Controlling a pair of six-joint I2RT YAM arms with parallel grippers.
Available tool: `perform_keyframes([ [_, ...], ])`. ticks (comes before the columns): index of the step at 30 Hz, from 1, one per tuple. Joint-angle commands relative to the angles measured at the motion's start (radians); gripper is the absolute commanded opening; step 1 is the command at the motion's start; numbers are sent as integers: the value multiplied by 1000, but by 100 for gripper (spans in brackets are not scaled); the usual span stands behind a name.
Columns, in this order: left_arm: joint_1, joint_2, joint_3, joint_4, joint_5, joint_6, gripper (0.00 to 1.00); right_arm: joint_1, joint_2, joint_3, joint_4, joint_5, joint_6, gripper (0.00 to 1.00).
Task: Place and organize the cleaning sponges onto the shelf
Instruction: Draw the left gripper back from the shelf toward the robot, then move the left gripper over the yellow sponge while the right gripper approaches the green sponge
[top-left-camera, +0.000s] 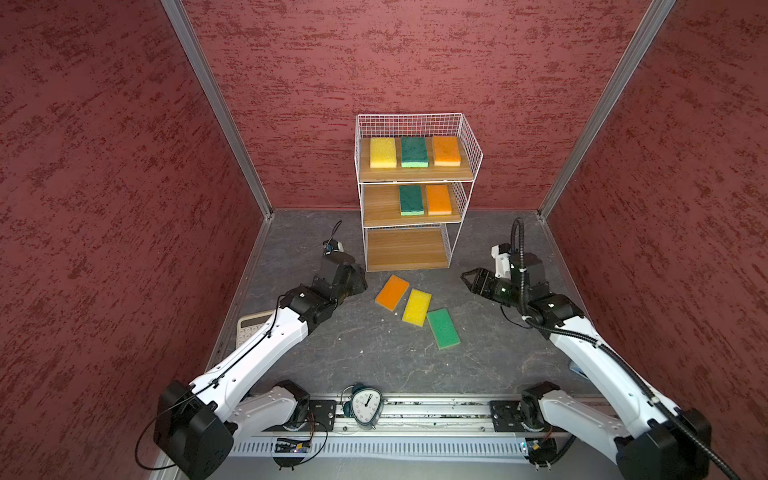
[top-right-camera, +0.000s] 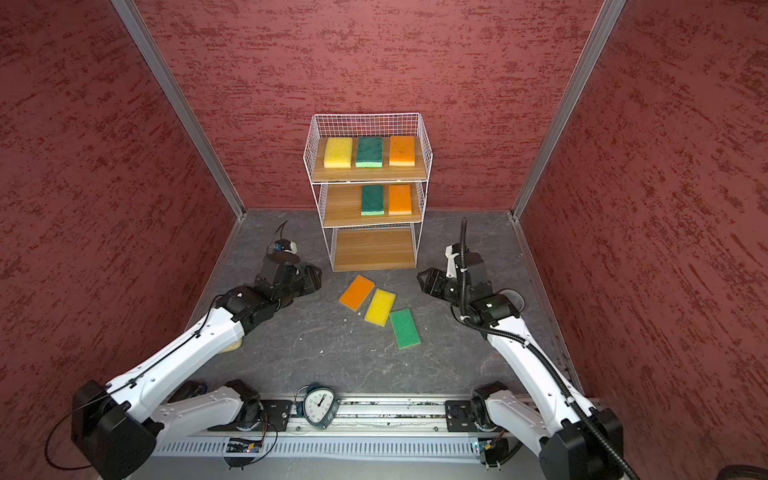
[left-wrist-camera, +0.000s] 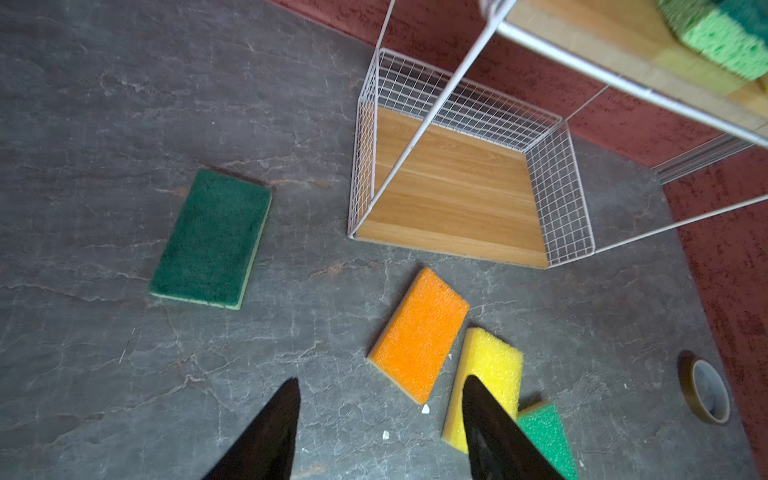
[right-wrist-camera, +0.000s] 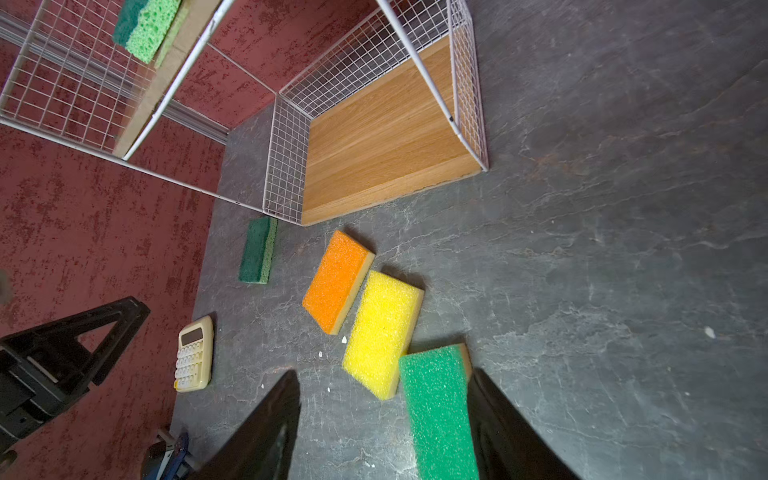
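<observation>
Closest in both top views sits a clock (top-left-camera: 365, 405), beyond it three cleaning sponges (top-left-camera: 416, 306) on the floor, five on the shelf (top-left-camera: 380, 205) — left wrist view: a dark green sponge (left-wrist-camera: 212, 239) lies apart, left gripper (left-wrist-camera: 381, 379) spread, empty; right wrist view: right gripper (right-wrist-camera: 384, 371) likewise.

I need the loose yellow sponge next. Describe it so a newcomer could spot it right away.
Start at the white wire shelf against the back wall; on the floor just before it, three sponges lie in a slanting row. The yellow sponge is the middle one, between the orange sponge and the green sponge.
</observation>
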Motion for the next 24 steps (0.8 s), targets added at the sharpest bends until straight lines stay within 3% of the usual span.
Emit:
perform_keyframes([
  [1, 4, -51, -41, -41, 27, -17, 64, 39, -12, -16, -51, 69, 29, 66],
  [8, 6, -139, -125, -74, 29, -61, 65, 112, -34, -32, -79, 125, 76, 66],
  [13, -8, -136, -161, -54, 121, -61, 66, 154, -38, -58, -77, 151, 107, 66],
  [24, -243, 31, -110, 24, 62, -16, 70, 183, -32, -104, -68, 184, 107, 68],
])
